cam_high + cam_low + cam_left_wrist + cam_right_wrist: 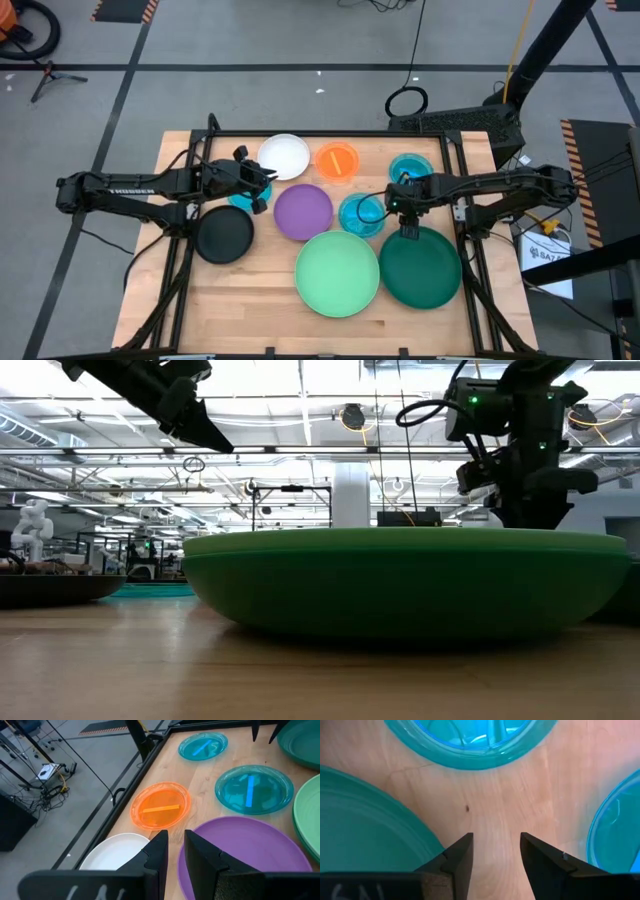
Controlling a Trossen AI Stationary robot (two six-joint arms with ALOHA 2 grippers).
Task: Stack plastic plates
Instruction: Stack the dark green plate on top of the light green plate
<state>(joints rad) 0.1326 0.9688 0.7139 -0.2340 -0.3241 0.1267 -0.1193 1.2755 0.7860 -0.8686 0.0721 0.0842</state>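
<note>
Plastic plates lie flat on the wooden table: white (283, 155), orange (337, 160), purple (303, 211), black (224, 235), light green (337, 272), dark green (420, 266), and cyan ones (410, 168) (362, 213), another (243, 198) partly under my left arm. My left gripper (265, 186) hovers above the gap between the white plate (112, 852) and the purple plate (250, 845), its fingers (176, 855) a narrow gap apart with nothing between them. My right gripper (496, 850) points down, open, over bare wood between the dark green plate (365, 825) and two cyan plates (470, 740).
A black frame (145, 745) runs along the table's far and side edges. In the low view the big green plate (400, 580) fills the foreground and hides my right gripper's fingertips. Bare wood (240, 300) lies at the near left.
</note>
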